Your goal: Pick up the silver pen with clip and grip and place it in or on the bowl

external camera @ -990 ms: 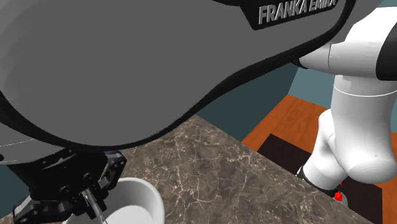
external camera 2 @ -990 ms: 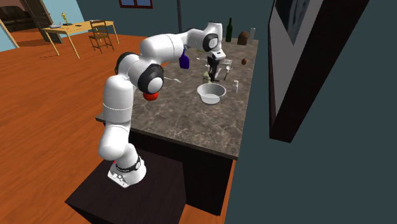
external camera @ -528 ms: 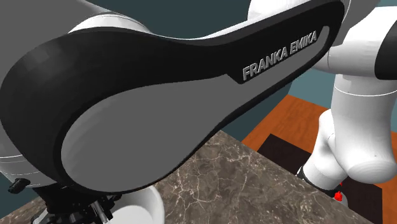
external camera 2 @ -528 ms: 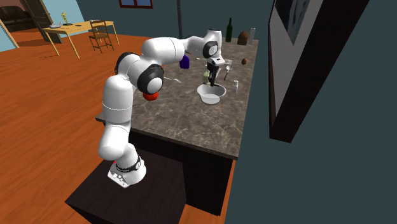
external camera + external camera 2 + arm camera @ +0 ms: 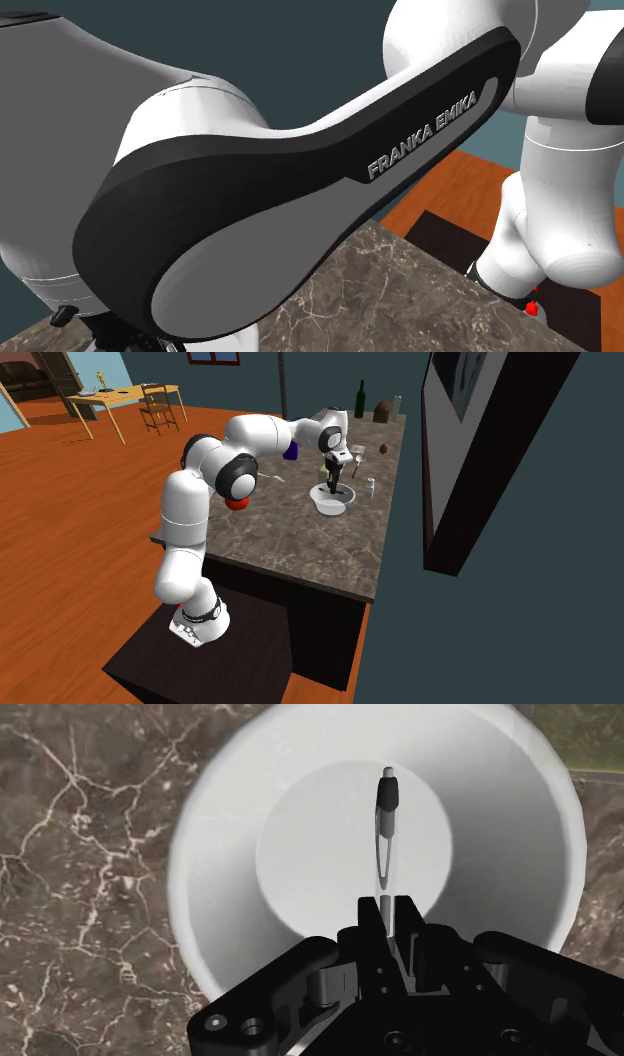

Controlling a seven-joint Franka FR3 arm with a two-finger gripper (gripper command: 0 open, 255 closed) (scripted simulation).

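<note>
Dark marbled worktop (image 5: 80, 854) carries white bowl (image 5: 225, 834). Your wrist view gives jaws pinching silver pen (image 5: 387, 829), which points down over bowl's middle. Second exterior view puts bowl (image 5: 332, 502) near wall; pen too small to make out there. Shoulder view: arm (image 5: 300, 200) covers most of worktop.

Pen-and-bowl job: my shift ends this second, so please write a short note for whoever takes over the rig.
Tool: shut on the pen, which points from the fingers down into the bowl.
White bowl: upright on the marble counter, directly under the tool. I cannot tell if the pen tip touches its floor.
Done: pen picked up and brought over the bowl.
Left: open the tool so the pen drops in, then lift away.
</note>
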